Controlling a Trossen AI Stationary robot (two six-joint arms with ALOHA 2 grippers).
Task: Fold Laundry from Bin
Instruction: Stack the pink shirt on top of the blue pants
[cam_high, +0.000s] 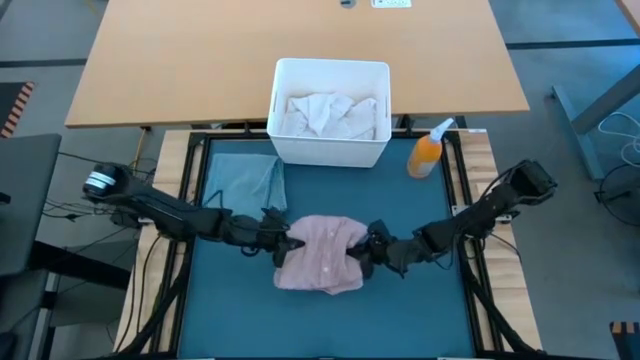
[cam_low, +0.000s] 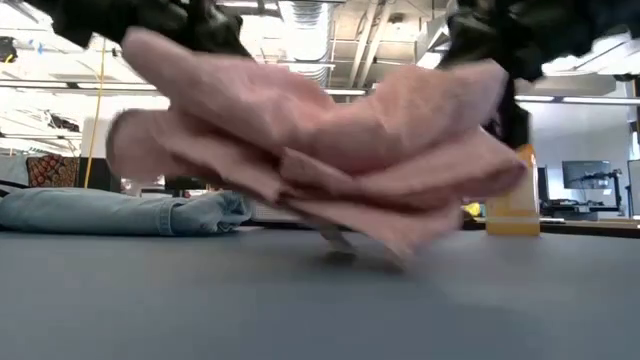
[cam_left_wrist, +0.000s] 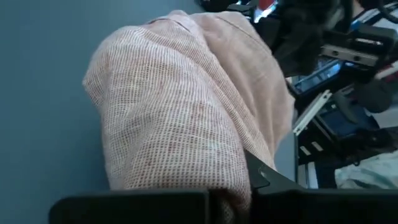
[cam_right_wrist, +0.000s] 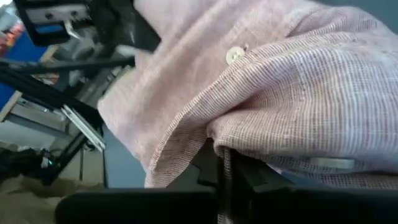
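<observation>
From above, the pink shirt (cam_high: 320, 254) sits bunched at frame centre, left gripper (cam_high: 283, 243) and right gripper (cam_high: 366, 250) pinching its opposite edges, fingertips buried in cloth. The bin (cam_high: 331, 76) above holds white cloth (cam_high: 330, 113). At table height, the shirt hangs lifted; jeans (cam_low: 120, 211) lie lower left. Wrist views show shirt weave clamped.

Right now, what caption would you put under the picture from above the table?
Both end effectors, left and right, pinch opposite sides of the pink shirt above the teal mat, below the white bin.
</observation>
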